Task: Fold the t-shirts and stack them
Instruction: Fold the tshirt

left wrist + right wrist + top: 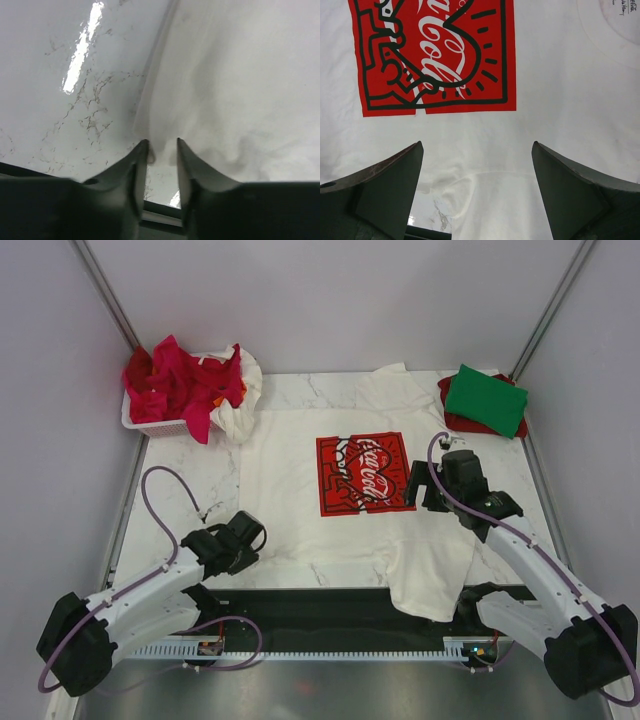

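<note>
White panels close in a marble table [180, 470], where the big white shirt [290, 510] lies spread print-up, one part drooping over the near edge. We judge the first fold is starting. The left gripper [162, 145] has its jaws nearly together on the shirt's left edge, though we cannot tell whether they bite. The right gripper [477, 150] hangs wide apart beside the print. Next we need a firm pinch, then a lift across. A folded green shirt [487, 398] waits at the far right.

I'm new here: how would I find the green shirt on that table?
Go to the marble table's far right corner. A folded green t-shirt lies there on top of a red one. It is the only green cloth in sight.
</note>
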`<state>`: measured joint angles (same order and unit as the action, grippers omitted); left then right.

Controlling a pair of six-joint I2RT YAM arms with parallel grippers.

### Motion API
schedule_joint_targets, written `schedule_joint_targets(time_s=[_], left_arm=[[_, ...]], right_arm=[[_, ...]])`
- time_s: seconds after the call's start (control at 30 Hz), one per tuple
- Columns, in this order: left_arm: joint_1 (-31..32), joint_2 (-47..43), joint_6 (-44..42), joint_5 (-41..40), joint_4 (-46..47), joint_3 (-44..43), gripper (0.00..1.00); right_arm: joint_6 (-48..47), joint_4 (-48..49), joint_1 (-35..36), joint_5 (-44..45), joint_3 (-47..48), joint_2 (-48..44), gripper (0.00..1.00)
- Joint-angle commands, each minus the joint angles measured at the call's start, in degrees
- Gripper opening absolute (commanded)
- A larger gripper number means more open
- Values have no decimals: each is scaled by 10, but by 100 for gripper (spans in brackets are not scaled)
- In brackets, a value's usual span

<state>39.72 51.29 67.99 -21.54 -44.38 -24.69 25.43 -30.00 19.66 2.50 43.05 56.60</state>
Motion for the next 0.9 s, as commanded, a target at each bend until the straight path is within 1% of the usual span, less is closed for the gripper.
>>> schedule_joint_targets(time_s=[0.0, 0.03, 0.07, 0.13, 0.17, 0.23, 0.27, 0.33, 0.37, 0.43, 0.5, 0.53, 0.57, 0.6, 0.63, 0.67, 0.73, 0.77, 0.83, 0.87], left_arm=[[3, -21, 8, -9, 40, 14, 30], [2, -22, 5, -8, 46, 14, 19], [3, -28, 1, -6, 48, 13, 2], [2, -32, -9, -7, 51, 7, 2], [2, -37, -14, -8, 52, 3, 2], [1, -44, -28, -12, 52, -6, 2], [2, -50, -36, -14, 52, -12, 2], [2, -54, -53, -20, 55, -18, 2], [1, -57, -58, -24, 55, -20, 2], [-1, -64, -69, -25, 59, -22, 2], [-2, -69, -76, -24, 77, -15, 2], [-3, -74, -83, -23, 83, -12, 2], [-3, -75, -85, -21, 88, -11, 2], [-3, -76, -87, -20, 96, -7, 2], [-4, -80, -88, -18, 97, -5, 2], [-4, -81, -89, -14, 100, -5, 2], [-4, -90, -88, -9, 106, 4, 2], [-4, -93, -88, -4, 109, 10, 2], [-4, -99, -87, -3, 110, 15, 2], [-4, -106, -87, 0, 111, 19, 2]], right_arm=[[-1, 15, 2, 15, -8, 13, 98], [0, 19, 2, 15, -9, 18, 98], [4, 19, 2, 21, -10, 25, 98], [20, 5, 1, 56, -6, 41, 98], [46, -23, -1, 115, 4, 45, 98], [66, -65, -24, 141, 24, 43, 98], [96, -81, -34, 145, 29, 40, 98], [109, -107, -49, 125, 39, 30, 98], [115, -136, -51, 112, 50, 27, 98], [137, -159, -51, 31, 47, 17, 98], [170, -151, -38, -61, -14, -18, 98], [217, -141, -21, -113, -43, -31, 98], [239, -147, 25, -122, -82, -39, 98], [253, -159, 56, -116, -89, -44, 98], [268, -176, 88, -78, -90, -43, 98], [275, -215, 146, -60, -82, -42, 98], [292, -247, 192, -29, -67, -45, 98], [298, -277, 231, -9, -50, -47, 97], [308, -308, 267, 13, -34, -42, 96], [320, -335, 303, 31, -25, -38, 93]])
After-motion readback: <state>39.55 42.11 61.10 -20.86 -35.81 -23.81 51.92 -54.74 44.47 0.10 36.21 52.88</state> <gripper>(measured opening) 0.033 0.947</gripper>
